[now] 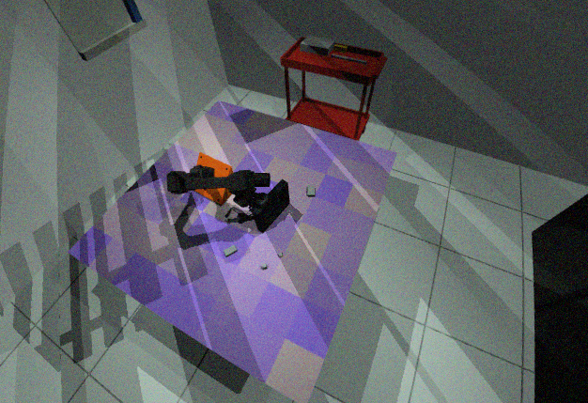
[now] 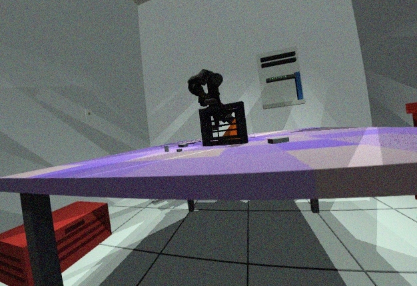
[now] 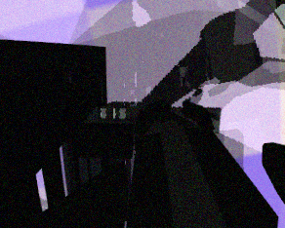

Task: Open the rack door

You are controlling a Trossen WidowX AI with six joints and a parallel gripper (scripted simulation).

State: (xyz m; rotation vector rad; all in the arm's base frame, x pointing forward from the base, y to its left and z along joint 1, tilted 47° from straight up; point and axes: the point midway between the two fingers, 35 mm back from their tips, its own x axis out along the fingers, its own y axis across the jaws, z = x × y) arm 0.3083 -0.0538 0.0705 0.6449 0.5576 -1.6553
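Observation:
The black rack frame stands upright on the patterned table. Thin dark bars, apparently the rack door, stick out on the arm's side of the frame in the top view. The door's exact angle cannot be read. My gripper is open, low on the arm's side of the rack, close to the door. The wrist view is mostly very dark, with large black shapes at left and lower right. The handle cannot be made out, nor can I tell whether a finger touches it.
The arm stands on an orange base plate. Small grey blocks lie on the table, one beyond the rack and one to its side, with two tiny pieces nearby. A red cart stands past the table.

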